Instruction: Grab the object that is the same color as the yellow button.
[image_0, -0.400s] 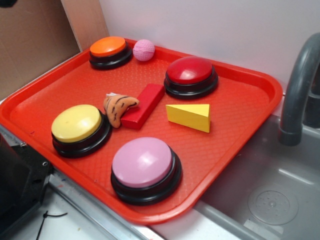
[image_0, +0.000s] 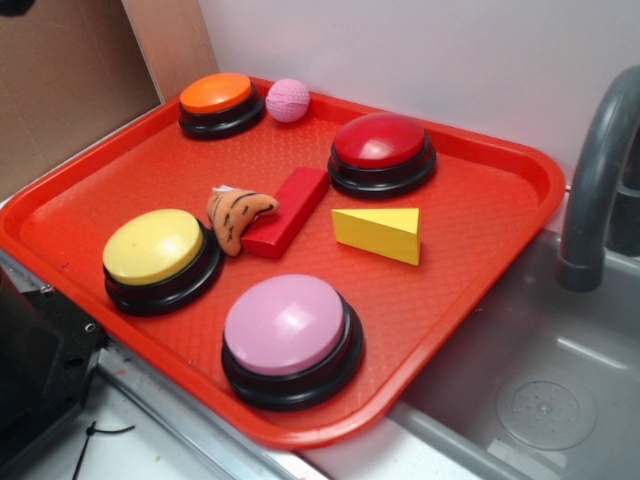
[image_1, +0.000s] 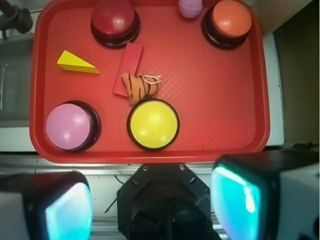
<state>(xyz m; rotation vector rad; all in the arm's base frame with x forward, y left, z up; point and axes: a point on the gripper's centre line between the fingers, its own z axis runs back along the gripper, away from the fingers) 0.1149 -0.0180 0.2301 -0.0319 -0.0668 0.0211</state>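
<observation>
The object, a small yellow wedge (image_0: 380, 233) (image_1: 76, 63), lies on the red tray (image_0: 480, 215) (image_1: 220, 100) right of the red block. The yellow button (image_0: 155, 250) (image_1: 153, 124), a pale dome on a black base, sits near the tray's front left edge. My gripper (image_1: 152, 205) is open, high above the tray's near edge, its two teal pads (image_1: 235, 200) wide apart with nothing between them. In the exterior view the gripper is out of frame.
On the tray also stand an orange button (image_0: 217, 98), a dark red button (image_0: 381, 148), a pink button (image_0: 288, 330), a red block (image_0: 287, 212), a striped plush toy (image_0: 236, 213) and a pink ball (image_0: 288, 99). A grey faucet (image_0: 595, 180) and sink (image_0: 540, 390) are to the right.
</observation>
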